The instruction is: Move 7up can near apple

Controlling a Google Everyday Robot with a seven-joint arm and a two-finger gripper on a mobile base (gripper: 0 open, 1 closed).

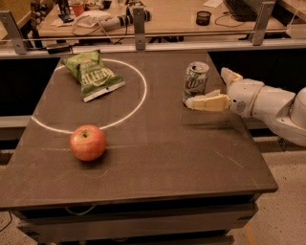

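Observation:
The 7up can [195, 81] stands upright on the right side of the dark table [158, 158], white and green with a silver top. The red-orange apple [88, 142] sits at the front left, just outside the white circle line. My gripper [206, 87] reaches in from the right and is open, right beside the can. Its near finger [208, 102] lies in front of the can's base with its tip at the can. The far finger [230, 76] is behind and to the right of the can. The can is not gripped.
A green chip bag [93, 74] lies at the back left inside the white circle [138, 103]. A railing and a cluttered desk [143, 14] run behind the table. The table's right edge is under my arm [272, 107].

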